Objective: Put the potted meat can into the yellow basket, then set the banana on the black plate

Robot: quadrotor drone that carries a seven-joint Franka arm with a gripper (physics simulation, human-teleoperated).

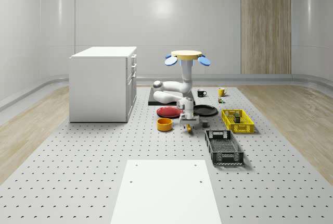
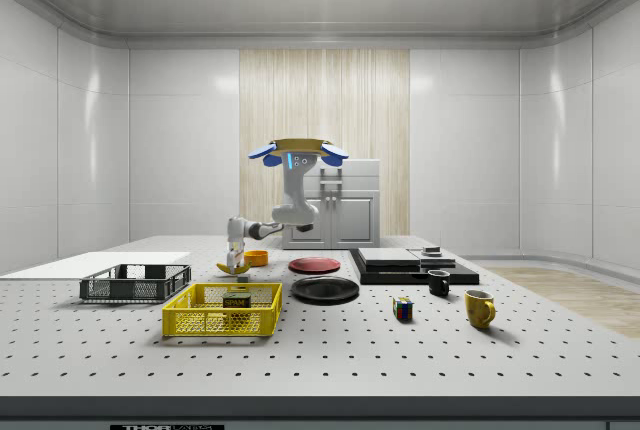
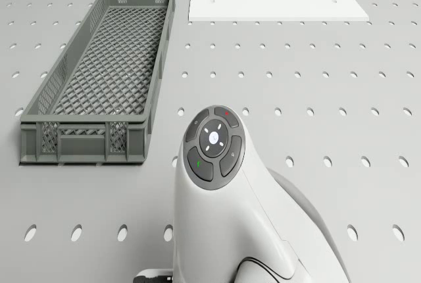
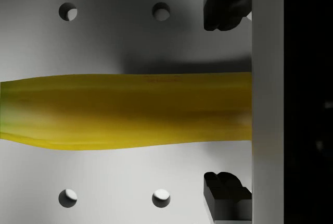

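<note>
Banana [image 4: 125, 110] lies on the perforated table [image 1: 78, 151], between your spread fingers.
Your gripper [image 1: 188, 125] straddles it, not clenched, beside the orange bowl [image 1: 164, 124]; the drone [image 1: 187, 56] hovers above; the potted meat can [image 2: 236, 302] sits in the yellow basket [image 2: 222, 322].

A plain yellow banana [image 4: 125, 110] is recorded, tinged green at one end, on a pale grey tabletop [image 1: 78, 156] patterned with regular rows of dark holes. A yellow lattice-walled plastic basket [image 2: 222, 311] is noted, with a blue-labelled potted meat can [image 2: 236, 301] inside. A matt black round plate [image 1: 205, 110], a red round plate [image 1: 168, 111] and a dark grey mesh crate [image 3: 99, 72] are logged.
</note>
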